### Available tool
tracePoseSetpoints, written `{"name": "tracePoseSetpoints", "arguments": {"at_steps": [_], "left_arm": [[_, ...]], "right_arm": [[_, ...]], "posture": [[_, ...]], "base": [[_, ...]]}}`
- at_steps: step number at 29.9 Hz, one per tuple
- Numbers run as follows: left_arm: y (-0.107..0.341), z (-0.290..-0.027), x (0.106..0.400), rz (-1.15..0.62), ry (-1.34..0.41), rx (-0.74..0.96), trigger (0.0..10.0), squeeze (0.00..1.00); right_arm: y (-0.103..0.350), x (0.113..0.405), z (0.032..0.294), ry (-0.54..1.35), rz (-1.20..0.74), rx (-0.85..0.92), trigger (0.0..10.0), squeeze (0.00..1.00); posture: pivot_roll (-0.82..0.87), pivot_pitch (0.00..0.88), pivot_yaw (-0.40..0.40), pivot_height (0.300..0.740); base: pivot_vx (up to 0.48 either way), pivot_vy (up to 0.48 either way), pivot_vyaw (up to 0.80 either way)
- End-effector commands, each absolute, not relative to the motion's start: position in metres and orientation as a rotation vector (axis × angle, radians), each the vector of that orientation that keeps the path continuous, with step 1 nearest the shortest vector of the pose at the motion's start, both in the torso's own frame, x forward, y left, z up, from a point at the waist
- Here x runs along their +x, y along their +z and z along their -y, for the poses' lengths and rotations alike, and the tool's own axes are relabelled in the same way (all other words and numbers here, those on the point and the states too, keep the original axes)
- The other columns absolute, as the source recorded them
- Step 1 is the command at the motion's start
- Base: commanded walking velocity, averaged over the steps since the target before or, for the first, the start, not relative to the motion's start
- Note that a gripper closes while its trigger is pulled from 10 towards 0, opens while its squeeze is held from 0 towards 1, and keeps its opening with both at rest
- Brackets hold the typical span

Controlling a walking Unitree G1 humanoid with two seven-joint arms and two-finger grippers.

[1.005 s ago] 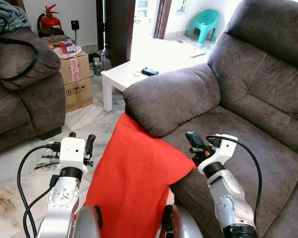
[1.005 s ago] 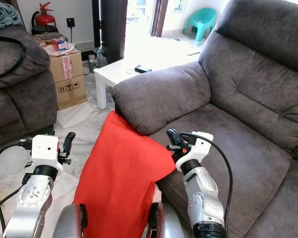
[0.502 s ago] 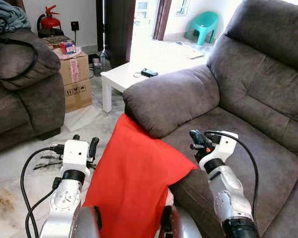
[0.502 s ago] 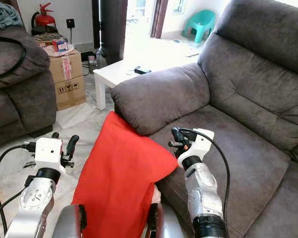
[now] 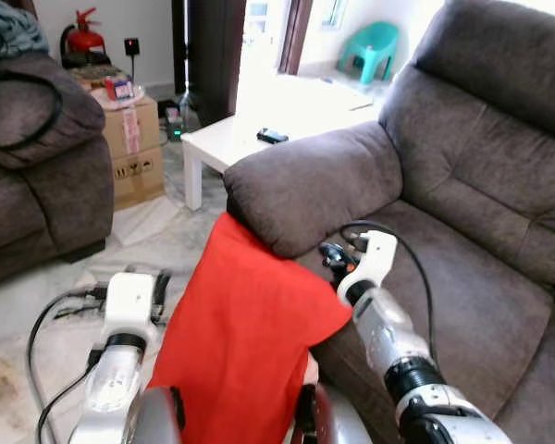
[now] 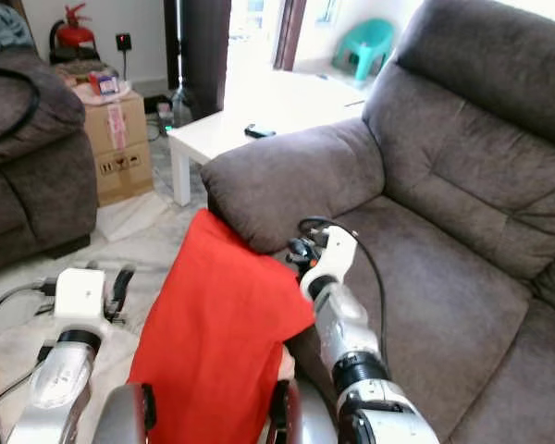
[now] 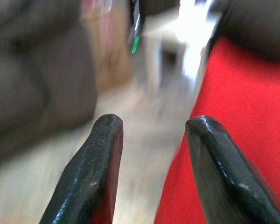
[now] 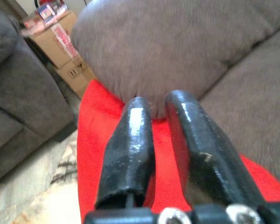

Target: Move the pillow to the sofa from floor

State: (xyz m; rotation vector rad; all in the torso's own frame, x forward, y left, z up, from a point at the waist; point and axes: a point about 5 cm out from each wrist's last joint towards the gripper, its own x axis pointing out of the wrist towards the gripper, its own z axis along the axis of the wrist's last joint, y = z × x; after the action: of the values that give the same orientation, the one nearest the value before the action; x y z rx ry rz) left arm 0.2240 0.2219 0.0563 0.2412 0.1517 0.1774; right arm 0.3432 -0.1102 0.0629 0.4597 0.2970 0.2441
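pillow (image 5: 243,342) leans between both jaws, seemingly ungripped.
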Motion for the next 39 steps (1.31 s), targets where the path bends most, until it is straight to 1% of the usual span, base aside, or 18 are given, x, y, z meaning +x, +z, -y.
{"name": "tracePoseSetpoints", "arguments": {"at_steps": [1,5,7,16,17,19,24,26,32,33,35,36,39], "left_arm": [[0.039,-0.223,0.210,-0.216,0.204,0.219,10.0,0.00],[0.023,-0.226,0.178,-0.286,0.272,0.190,10.0,0.00],[0.021,-0.226,0.167,-0.299,0.295,0.188,10.0,0.00],[0.019,-0.226,0.146,-0.308,0.317,0.190,10.0,0.00],[0.020,-0.226,0.144,-0.308,0.319,0.191,10.0,0.00],[0.021,-0.226,0.143,-0.307,0.319,0.191,10.0,0.00],[0.032,-0.229,0.140,-0.295,0.321,0.206,10.0,0.00],[0.035,-0.230,0.139,-0.290,0.321,0.211,10.0,0.00],[0.050,-0.234,0.134,-0.271,0.313,0.238,10.0,0.00],[0.055,-0.234,0.133,-0.264,0.308,0.243,10.0,0.00],[0.056,-0.233,0.133,-0.262,0.305,0.245,10.0,0.00],[0.062,-0.231,0.132,-0.258,0.283,0.253,10.0,0.00],[0.070,-0.229,0.129,-0.251,0.259,0.264,10.0,0.00]], "right_arm": [[0.067,0.347,0.112,0.239,-0.286,0.439,10.0,1.00],[0.064,0.347,0.108,0.248,-0.305,0.439,10.0,1.00],[0.061,0.347,0.107,0.252,-0.316,0.436,10.0,1.00],[0.050,0.341,0.097,0.254,-0.387,0.436,10.0,1.00],[0.048,0.340,0.097,0.243,-0.401,0.434,10.0,0.00],[0.047,0.339,0.097,0.231,-0.413,0.434,10.0,0.00],[0.029,0.330,0.109,0.099,-0.536,0.446,10.0,0.00],[0.026,0.328,0.110,0.089,-0.548,0.458,10.0,0.00],[0.011,0.316,0.117,0.013,-0.605,0.483,10.0,0.00],[0.008,0.314,0.118,-0.001,-0.609,0.495,10.0,0.00],[0.007,0.313,0.119,-0.005,-0.612,0.497,10.0,0.00],[0.003,0.309,0.120,-0.015,-0.623,0.504,10.0,0.00],[-0.002,0.305,0.121,-0.024,-0.633,0.511,10.0,0.00]], "posture": [[0.29,0.000,-0.240,0.572],[0.30,0.000,-0.256,0.572],[0.31,0.000,-0.265,0.572],[0.33,0.003,-0.276,0.572],[0.33,0.013,-0.277,0.572],[0.33,0.018,-0.277,0.572],[0.33,0.079,-0.268,0.572],[0.33,0.090,-0.263,0.572],[0.32,0.127,-0.231,0.572],[0.31,0.139,-0.216,0.572],[0.31,0.139,-0.216,0.572],[0.30,0.157,-0.194,0.572],[0.29,0.170,-0.181,0.572]], "base": [[0.000,0.000,0.00],[0.000,0.000,0.00],[0.000,0.000,0.00],[0.000,0.000,0.00],[0.000,0.000,0.00],[0.000,0.000,0.00],[0.000,0.000,0.00],[0.000,0.000,0.00],[0.000,0.000,0.00],[0.000,0.000,0.00],[0.000,0.000,0.00],[0.000,0.000,0.00],[0.000,0.000,0.00]]}}
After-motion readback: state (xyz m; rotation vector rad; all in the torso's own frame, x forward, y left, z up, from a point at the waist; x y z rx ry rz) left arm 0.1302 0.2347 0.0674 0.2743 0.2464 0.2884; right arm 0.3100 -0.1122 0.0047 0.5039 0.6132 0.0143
